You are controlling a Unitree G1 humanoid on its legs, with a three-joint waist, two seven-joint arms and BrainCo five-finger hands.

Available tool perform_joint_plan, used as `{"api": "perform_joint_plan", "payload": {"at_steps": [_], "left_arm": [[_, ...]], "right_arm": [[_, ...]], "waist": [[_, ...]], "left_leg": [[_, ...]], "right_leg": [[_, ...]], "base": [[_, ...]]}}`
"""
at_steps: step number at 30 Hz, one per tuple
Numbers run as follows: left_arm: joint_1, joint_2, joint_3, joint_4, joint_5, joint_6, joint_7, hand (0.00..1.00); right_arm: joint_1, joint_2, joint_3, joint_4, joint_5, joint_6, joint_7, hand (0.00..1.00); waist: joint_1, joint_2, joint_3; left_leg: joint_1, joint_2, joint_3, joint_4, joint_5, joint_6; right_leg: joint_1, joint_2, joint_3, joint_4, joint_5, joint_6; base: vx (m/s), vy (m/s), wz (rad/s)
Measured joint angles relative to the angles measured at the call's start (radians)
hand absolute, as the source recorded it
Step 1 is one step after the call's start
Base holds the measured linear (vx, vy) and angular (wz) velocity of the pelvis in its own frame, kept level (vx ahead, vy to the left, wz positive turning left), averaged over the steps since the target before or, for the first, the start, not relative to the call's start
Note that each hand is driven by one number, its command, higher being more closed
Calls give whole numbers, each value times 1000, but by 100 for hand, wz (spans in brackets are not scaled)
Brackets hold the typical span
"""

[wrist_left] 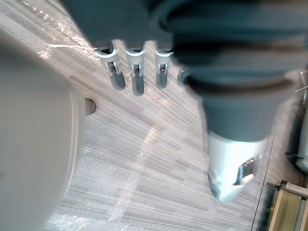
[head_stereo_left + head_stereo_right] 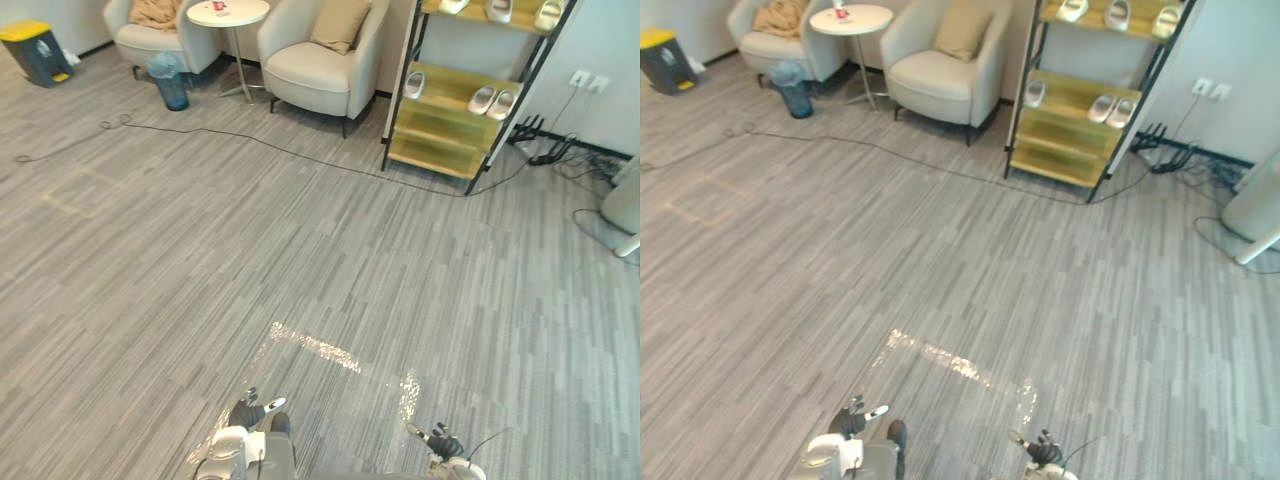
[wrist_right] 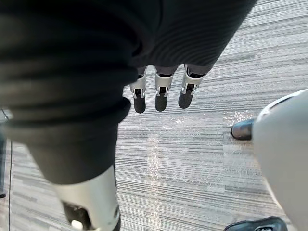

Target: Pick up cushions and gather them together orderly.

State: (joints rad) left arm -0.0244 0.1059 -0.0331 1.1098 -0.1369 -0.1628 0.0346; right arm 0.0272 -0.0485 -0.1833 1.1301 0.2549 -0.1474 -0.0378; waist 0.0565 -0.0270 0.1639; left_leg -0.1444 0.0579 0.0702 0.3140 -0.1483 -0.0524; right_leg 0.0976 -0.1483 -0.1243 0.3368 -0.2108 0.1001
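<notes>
A tan cushion [image 2: 340, 24] leans upright against the back of the cream armchair [image 2: 315, 75] at the far side of the room. A second tan cushion or cloth [image 2: 155, 12] lies crumpled on the other cream armchair [image 2: 150, 42] to its left. Both hands hang low near me, several metres from the chairs. My left hand [image 2: 248, 412] shows straight, relaxed fingers [image 1: 137, 79] over bare floor, holding nothing. In its wrist view, my right hand [image 2: 443, 443] also has its fingers [image 3: 161, 94] straight and empty.
A round white side table [image 2: 228, 12] stands between the chairs, a blue waste bin [image 2: 170, 80] in front of it. A yellow-lidded bin [image 2: 35, 50] is far left. A shelf rack [image 2: 470, 90] with slippers stands right. A cable [image 2: 300, 155] crosses the grey floor.
</notes>
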Motion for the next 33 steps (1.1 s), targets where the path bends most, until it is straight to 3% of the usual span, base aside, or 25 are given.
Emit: {"api": "perform_joint_plan", "payload": {"at_steps": [2, 4, 5, 6, 8, 9, 10, 13, 19, 26, 33], "left_arm": [[10, 9, -24, 13, 7, 2, 0, 0], [15, 19, -62, 18, 18, 2, 0, 0], [18, 20, -67, 20, 20, 2, 0, 0], [19, 19, -67, 21, 20, 2, 1, 0], [20, 19, -67, 22, 20, 3, 1, 0], [18, 24, -64, 20, 20, 2, 0, 0], [17, 23, -65, 30, 20, 6, 1, 0], [19, -10, -62, 33, 22, 3, 2, 0], [24, -21, -61, 43, 19, 1, -3, 0], [20, -9, -23, 46, 16, 1, -2, 0], [28, -3, -24, 50, 5, 1, 0, 0]], "right_arm": [[-7, -8, 0, -1, -22, 0, 3, 0], [-7, -9, 1, 1, -26, 1, 10, 0], [-7, -10, 3, 4, -33, 1, 10, 0], [-9, -13, 9, 7, -51, 1, 14, 0], [-8, -10, 10, 5, -57, 0, 17, 0], [-2, -4, 10, 8, -57, 1, 17, 0], [-2, -9, 5, 21, -58, 1, 17, 0], [13, -32, -12, 26, -56, 0, 16, 0], [31, -35, -53, 27, -39, 0, 6, 0], [40, -26, -88, 29, -39, 1, -1, 0], [42, -22, -92, 28, -37, 1, -2, 0]], "waist": [[-2, 4, -1], [-17, 4, -6], [-20, 6, -11], [-21, 13, -12], [-23, 10, -16], [-22, -11, -29], [-25, -10, -37], [-25, 41, -54], [-31, 41, -61], [-31, 16, -53], [-32, 18, -53]], "left_leg": [[65, -20, 32, -35, -8, 23], [124, -38, 34, -70, -11, 36], [151, -37, 31, -94, -10, 37], [180, -21, 22, -116, -7, 35], [187, -15, 6, -121, -5, 31], [181, -32, -1, -121, -5, 31], [184, -41, -26, -124, -9, 25], [200, -17, -39, -147, 0, 10], [248, -14, -51, -174, 1, 9], [244, -37, -51, -172, 1, 9], [233, -48, -49, -183, -11, 24]], "right_leg": [[-110, -52, 9, 261, 20, 11], [-157, -98, -47, 386, -18, -1], [-169, -97, -89, 382, -45, -11], [-172, -63, -134, 291, -67, -10], [-168, -16, -146, 119, -52, -15], [-166, 1, -141, -12, 31, -47], [-153, 3, -151, -58, 60, -66], [-92, 39, -156, -167, 88, -75], [-23, 61, -155, -244, 103, -76], [12, 53, -136, -348, 182, -49], [9, 48, -117, -391, 235, -40]], "base": [[225, 190, -32], [277, 134, 7], [357, 68, 21], [290, 10, 17], [220, -60, 24], [280, -129, 40], [248, -102, 33], [240, -99, 4], [95, -39, -6], [-22, 52, -6], [-105, 43, -4]]}}
